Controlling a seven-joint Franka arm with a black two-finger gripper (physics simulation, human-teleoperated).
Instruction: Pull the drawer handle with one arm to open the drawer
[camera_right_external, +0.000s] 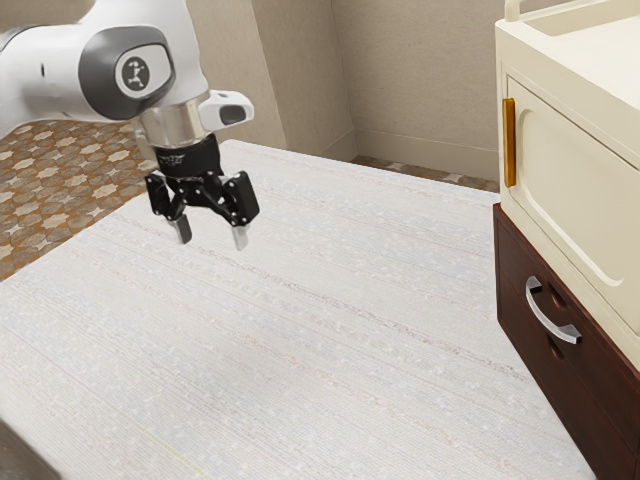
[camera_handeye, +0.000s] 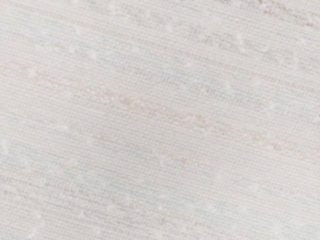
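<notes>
My gripper (camera_right_external: 212, 240) hangs above the table toward the exterior view's upper left, pointing down, its two fingers apart and nothing between them. Far from it, at the exterior view's right, a dark reddish-brown drawer (camera_right_external: 512, 275) carries a curved silver handle (camera_right_external: 548, 317). The drawer front looks flush with its cabinet. A wide stretch of air separates the gripper from the handle.
A cream cabinet (camera_right_external: 560, 170) with an upright golden handle (camera_right_external: 509, 142) rests on top of the brown drawer unit. The pale, streaked tabletop (camera_right_external: 300, 330) stretches between arm and cabinet; its woven surface (camera_handeye: 160, 175) lies under my hand in the wrist view.
</notes>
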